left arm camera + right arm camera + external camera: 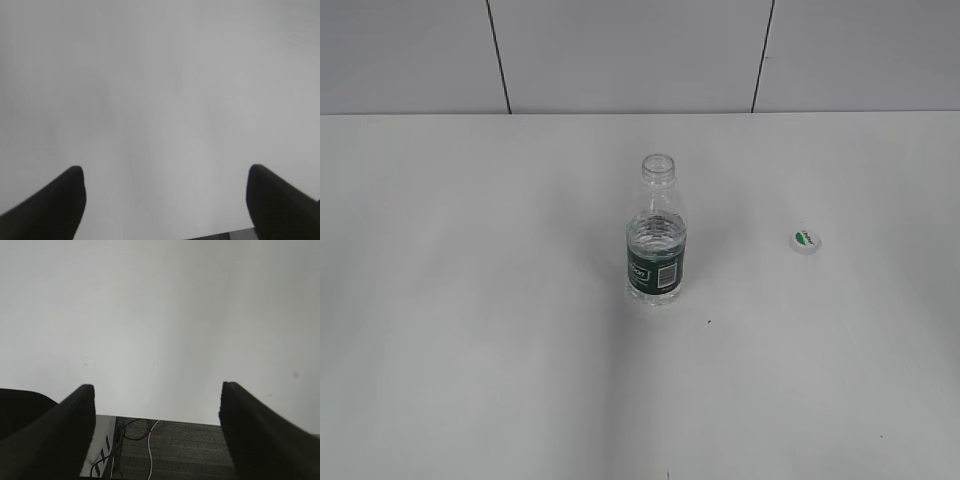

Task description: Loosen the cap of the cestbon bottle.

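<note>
On white table (470, 350), upright: small clear plastic cestbon bottle (655, 240), neck open. Well apart rightward, small white round cap (806, 241). Left gripper (165, 200) and right gripper (157, 425) spread wide, empty, over bare tabletop.

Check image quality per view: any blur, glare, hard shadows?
Exterior view: sharp, even light, cestbon bottle and cap cast only faint shadows. Left wrist view: soft, hazy, left end effector fingers dark. Right wrist view: crisper, right end effector silhouetted.

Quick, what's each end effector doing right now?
Left end effector: open, holding nothing.
Right end effector: open, holding nothing.
</note>
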Motion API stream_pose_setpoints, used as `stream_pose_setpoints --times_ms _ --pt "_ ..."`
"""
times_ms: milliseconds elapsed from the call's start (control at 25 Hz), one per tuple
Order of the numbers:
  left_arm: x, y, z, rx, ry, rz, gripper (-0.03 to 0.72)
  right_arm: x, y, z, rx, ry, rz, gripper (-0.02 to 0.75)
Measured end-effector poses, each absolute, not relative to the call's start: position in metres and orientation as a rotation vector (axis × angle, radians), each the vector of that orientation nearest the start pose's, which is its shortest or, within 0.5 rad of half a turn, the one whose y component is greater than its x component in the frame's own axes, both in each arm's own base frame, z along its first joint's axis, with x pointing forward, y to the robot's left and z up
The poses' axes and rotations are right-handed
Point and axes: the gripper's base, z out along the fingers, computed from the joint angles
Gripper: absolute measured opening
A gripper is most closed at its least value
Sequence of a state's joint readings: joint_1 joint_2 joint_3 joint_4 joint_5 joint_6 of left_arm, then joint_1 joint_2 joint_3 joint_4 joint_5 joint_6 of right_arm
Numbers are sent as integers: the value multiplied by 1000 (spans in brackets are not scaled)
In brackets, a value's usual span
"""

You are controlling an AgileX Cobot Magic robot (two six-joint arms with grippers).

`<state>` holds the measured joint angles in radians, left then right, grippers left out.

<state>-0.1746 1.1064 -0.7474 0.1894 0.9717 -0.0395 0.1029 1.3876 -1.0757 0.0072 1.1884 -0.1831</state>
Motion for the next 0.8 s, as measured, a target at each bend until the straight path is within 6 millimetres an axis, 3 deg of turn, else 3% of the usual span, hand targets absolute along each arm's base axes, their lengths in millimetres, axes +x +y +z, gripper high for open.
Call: stream_pose_setpoints --times_ms 240,520,800 --pt "153 -17 274 251 2678 111 590 205 22 276 -388 2893 16 587" --pt "127 -13 257 244 2672 91 590 160 18 260 -363 2845 19 587" --pt "108 -11 264 224 2573 63 590 123 14 253 -328 2790 25 587"
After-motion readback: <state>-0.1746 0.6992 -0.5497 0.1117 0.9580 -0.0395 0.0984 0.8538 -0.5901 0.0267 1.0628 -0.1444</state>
